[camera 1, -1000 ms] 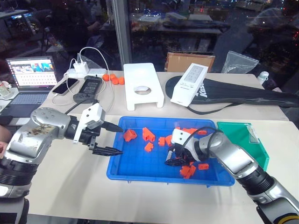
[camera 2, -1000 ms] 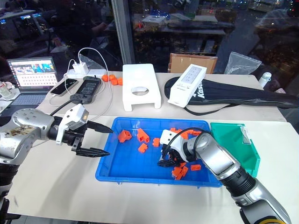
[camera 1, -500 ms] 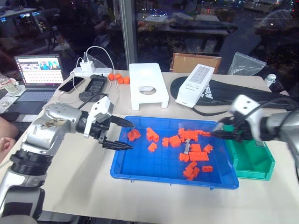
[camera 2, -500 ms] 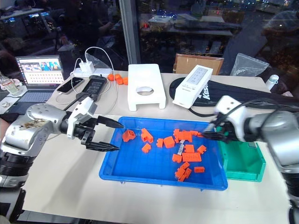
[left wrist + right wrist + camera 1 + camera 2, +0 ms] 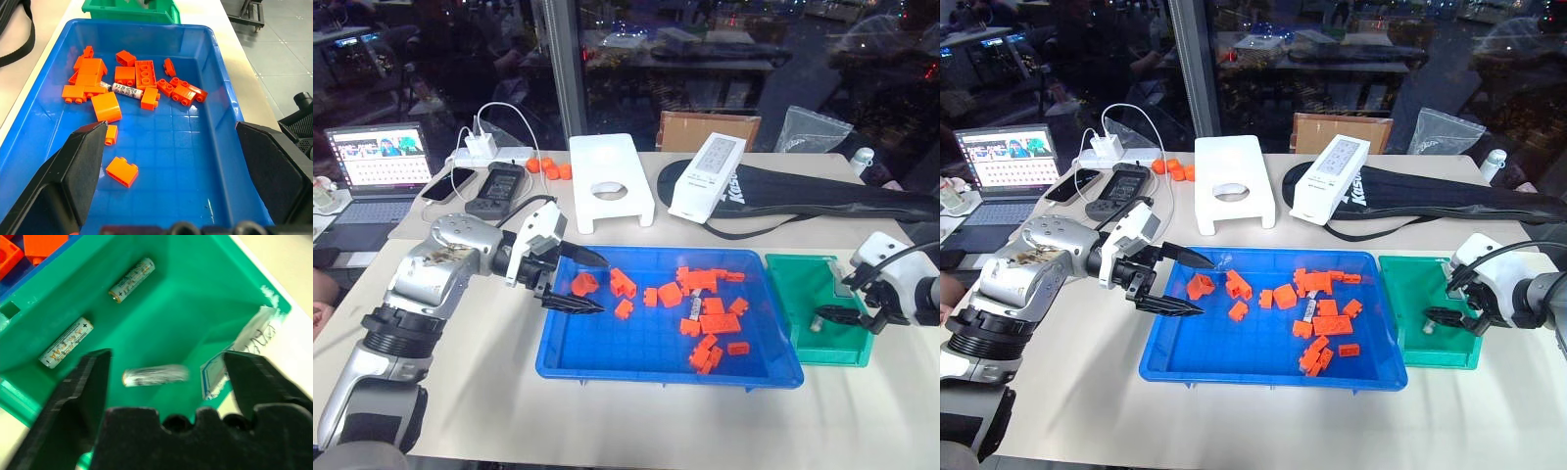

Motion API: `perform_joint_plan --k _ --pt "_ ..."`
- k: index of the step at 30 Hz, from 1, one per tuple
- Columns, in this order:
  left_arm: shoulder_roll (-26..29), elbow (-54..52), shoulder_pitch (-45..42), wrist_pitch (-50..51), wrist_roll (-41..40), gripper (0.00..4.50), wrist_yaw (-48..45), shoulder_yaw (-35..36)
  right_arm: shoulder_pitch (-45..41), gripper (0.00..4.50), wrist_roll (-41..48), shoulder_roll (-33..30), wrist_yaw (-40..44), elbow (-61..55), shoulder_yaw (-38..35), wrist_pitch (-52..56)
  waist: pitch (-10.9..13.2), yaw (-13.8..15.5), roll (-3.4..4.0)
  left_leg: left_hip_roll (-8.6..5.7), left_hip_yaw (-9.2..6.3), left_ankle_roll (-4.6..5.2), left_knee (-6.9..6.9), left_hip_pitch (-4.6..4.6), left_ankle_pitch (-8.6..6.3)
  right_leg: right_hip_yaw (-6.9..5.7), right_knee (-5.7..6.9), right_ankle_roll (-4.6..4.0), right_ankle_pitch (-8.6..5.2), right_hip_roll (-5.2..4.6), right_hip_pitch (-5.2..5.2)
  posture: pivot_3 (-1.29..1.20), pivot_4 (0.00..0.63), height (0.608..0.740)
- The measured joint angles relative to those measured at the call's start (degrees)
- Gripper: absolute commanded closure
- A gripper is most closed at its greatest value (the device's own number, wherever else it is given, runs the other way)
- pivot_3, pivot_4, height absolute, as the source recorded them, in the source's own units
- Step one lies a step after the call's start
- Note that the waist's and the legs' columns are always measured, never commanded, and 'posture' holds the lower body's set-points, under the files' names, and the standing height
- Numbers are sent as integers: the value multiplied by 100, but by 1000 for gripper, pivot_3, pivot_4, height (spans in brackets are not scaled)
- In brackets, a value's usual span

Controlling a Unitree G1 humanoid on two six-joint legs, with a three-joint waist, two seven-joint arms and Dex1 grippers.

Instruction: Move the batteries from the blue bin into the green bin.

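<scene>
Head view: your right gripper [image 5: 847, 315] hangs over the green bin [image 5: 800, 294] at the table's right edge, fingers spread, nothing in them. Left gripper [image 5: 585, 282] sits over the blue bin's [image 5: 646, 343] left end, fingers also spread and empty. Two batteries lie among the orange bricks [image 5: 714, 323] toward the blue bin's right half.

Left wrist: both fingers wide apart above the blue floor; the batteries lie touching bricks near the far end, green bin beyond.

Right wrist: fingers apart, three batteries in the green bin. Two [image 5: 66, 342] lie flat near the wall beside the blue bin, the third [image 5: 154, 375] is blurred between the fingers.
</scene>
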Motion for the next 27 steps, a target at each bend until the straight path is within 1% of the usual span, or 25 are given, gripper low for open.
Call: perform_joint_plan --k 3,5,6,7,9,11,15,18,21,27 --pt "21 -45 62 4 -1 0 56 11 -451 21 31 -6 -4 -69 39 17 0 -3 2 1 -1 0 -1 1 0 -2 0 0 0 1 0 0 150 712" --pt "31 -94 74 5 -2 0 99 19 -686 21 110 9 1 -294 83 96 0 5 2 1 -1 0 -2 0 0 -3 -2 0 0 0 1 0 150 712" --pt "50 -112 104 7 -2 0 129 46 -870 21 175 112 -26 -474 184 201 0 -1 2 1 -1 0 -2 2 0 -2 -2 0 0 0 2 0 150 712" --pt "49 -117 118 8 -2 0 155 55 -975 21 244 234 -34 -649 233 275 1 -8 1 2 -1 0 -3 3 0 -2 -2 0 0 1 2 0 150 712" --pt "42 -157 161 14 -2 0 247 86 -1247 21 522 637 -69 -1294 626 615 1 -10 1 2 -5 0 -6 3 0 -4 0 0 0 3 2 0 150 712" --pt "40 -186 169 16 -3 0 309 99 -1352 21 694 949 -98 -1635 962 826 1 3 0 1 -7 0 -3 -2 0 -6 -1 0 0 2 2 0 150 712" --pt "50 -217 214 16 0 0 415 136 -1474 21 740 1586 -392 -1887 1632 1078 1 68 -1 1 -9 0 10 -11 0 -11 -3 0 1 0 2 0 150 712" --pt "78 -227 246 15 4 0 439 137 -1393 21 649 1886 -617 -1898 2064 1099 1 107 -1 1 -9 0 13 -13 0 -11 -2 0 2 0 0 0 150 712" --pt "125 -264 276 15 6 0 474 172 -1295 21 612 1943 -685 -1893 2387 1107 1 129 -1 1 -7 0 14 -14 0 -9 -2 -2 3 0 -2 0 150 712" --pt "238 -408 433 30 2 0 528 216 -1297 21 578 1868 -664 -1925 2441 1185 1 141 -1 2 -8 0 14 -12 0 -10 1 -1 2 1 -2 0 150 712"
